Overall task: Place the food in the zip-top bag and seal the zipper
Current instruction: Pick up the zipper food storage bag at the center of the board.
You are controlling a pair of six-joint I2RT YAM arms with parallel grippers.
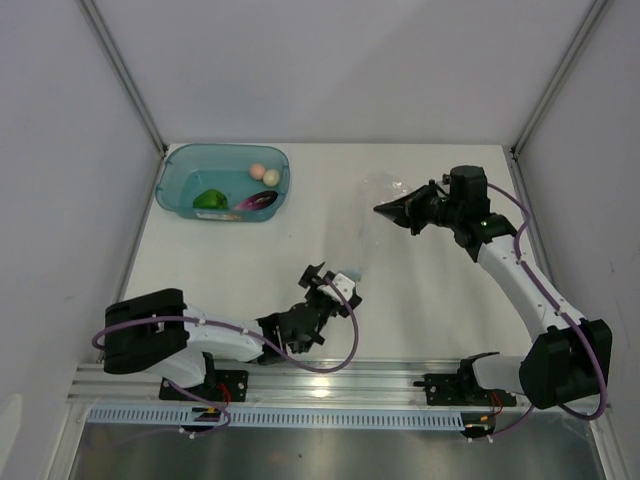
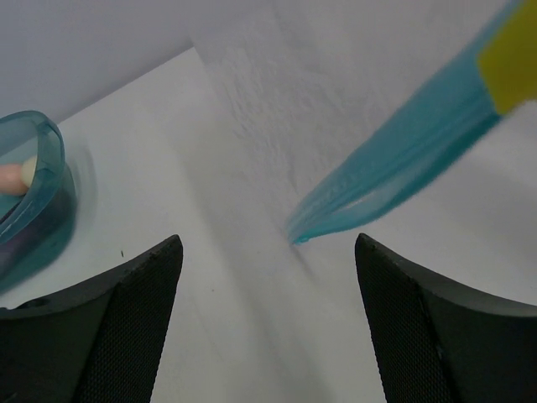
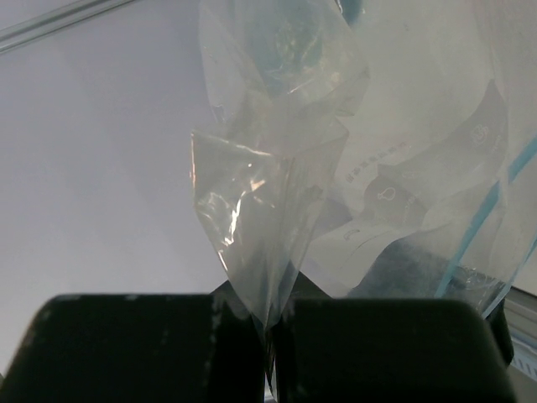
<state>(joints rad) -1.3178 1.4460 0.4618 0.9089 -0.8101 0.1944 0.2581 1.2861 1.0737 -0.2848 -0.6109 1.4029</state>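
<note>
The clear zip-top bag [image 1: 372, 228] hangs from my right gripper [image 1: 385, 208], which is shut on a bunched corner of it [image 3: 268, 252] and holds it up off the table. The bag's light-blue zipper [image 2: 394, 164] runs diagonally just ahead of my left gripper [image 2: 264, 243], which is open, empty and well above the table [image 1: 335, 283]. The zipper also shows in the right wrist view [image 3: 480, 225]. The food lies in the teal tub [image 1: 172, 190]: green pepper [image 1: 209, 200], purple eggplant [image 1: 258, 201] and two pale eggs [image 1: 264, 173].
The teal tub stands at the back left, near the left wall; its rim shows in the left wrist view [image 2: 46, 159]. White enclosure walls close in on the left, back and right. A metal rail runs along the near edge [image 1: 330, 380].
</note>
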